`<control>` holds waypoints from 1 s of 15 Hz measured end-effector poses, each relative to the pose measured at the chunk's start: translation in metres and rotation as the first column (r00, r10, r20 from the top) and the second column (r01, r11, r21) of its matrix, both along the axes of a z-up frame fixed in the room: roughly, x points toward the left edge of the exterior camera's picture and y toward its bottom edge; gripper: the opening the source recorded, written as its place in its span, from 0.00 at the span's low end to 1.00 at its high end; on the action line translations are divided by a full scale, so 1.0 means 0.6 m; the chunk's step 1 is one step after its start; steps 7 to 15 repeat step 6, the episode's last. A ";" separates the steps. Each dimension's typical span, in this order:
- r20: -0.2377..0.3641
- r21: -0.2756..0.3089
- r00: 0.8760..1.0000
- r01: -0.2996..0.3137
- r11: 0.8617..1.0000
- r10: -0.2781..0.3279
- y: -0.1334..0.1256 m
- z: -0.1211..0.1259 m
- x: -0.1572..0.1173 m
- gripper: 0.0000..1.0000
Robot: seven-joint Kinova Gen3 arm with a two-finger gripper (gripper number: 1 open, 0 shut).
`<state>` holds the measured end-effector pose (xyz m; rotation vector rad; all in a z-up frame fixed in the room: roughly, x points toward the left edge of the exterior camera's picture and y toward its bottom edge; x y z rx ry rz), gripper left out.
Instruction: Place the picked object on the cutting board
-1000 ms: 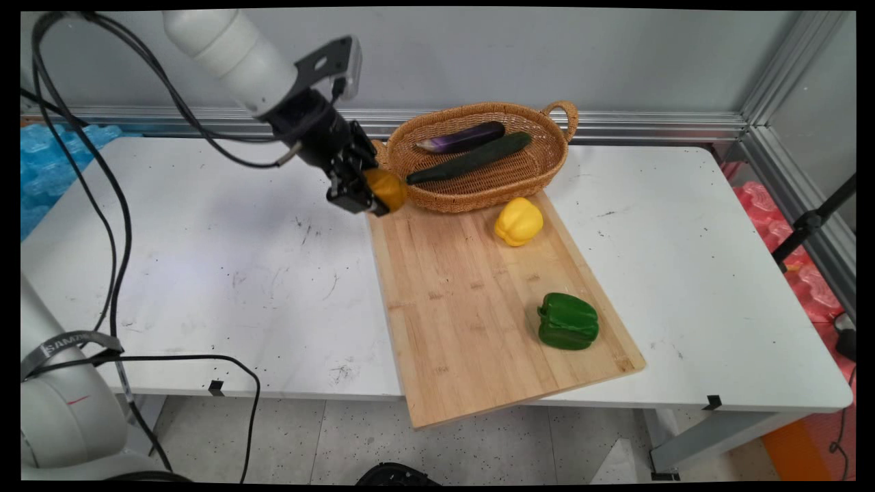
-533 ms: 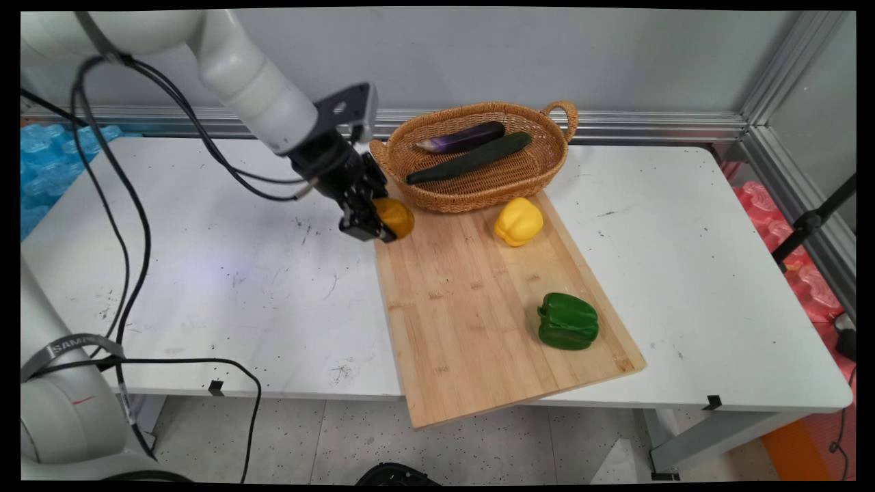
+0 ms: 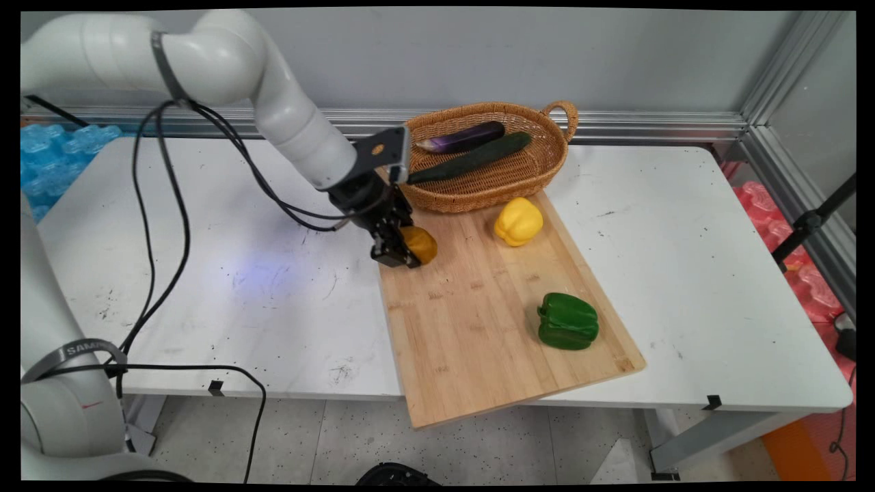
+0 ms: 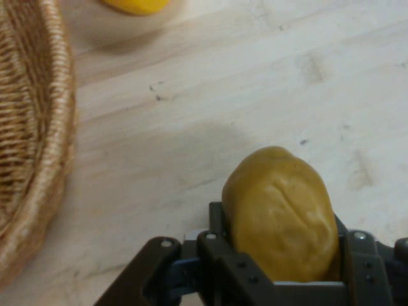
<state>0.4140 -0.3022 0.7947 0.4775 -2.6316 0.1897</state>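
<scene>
Holding a potato over the cutting board

Clamped between the black jaws [image 3: 405,251] is a brownish-yellow potato [image 4: 280,213], low over the far left corner of the wooden board [image 3: 478,307] on the white counter [image 3: 205,273]. Just beyond stands a wicker basket [image 3: 492,184] with an eggplant [image 3: 459,137] and a cucumber [image 3: 472,157]. A yellow pepper [image 3: 519,221] and a green pepper [image 3: 568,321] lie on the board.

The white arm reaches down from upper left, its pincer [image 3: 410,254] clamped tight, angled downward.
</scene>
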 end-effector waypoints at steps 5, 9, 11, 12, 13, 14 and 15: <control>-0.008 0.009 1.000 0.007 1.000 -0.006 -0.011 -0.031 -0.018 1.00; -0.010 0.009 1.000 0.009 1.000 -0.009 -0.012 -0.033 -0.019 1.00; -0.010 0.009 1.000 0.009 1.000 -0.009 -0.012 -0.033 -0.019 1.00; -0.010 0.009 1.000 0.009 1.000 -0.009 -0.012 -0.033 -0.019 1.00; -0.010 0.009 1.000 0.009 1.000 -0.009 -0.012 -0.033 -0.019 1.00; -0.010 0.009 1.000 0.009 1.000 -0.009 -0.012 -0.033 -0.019 1.00; -0.010 0.009 1.000 0.009 1.000 -0.009 -0.012 -0.033 -0.019 1.00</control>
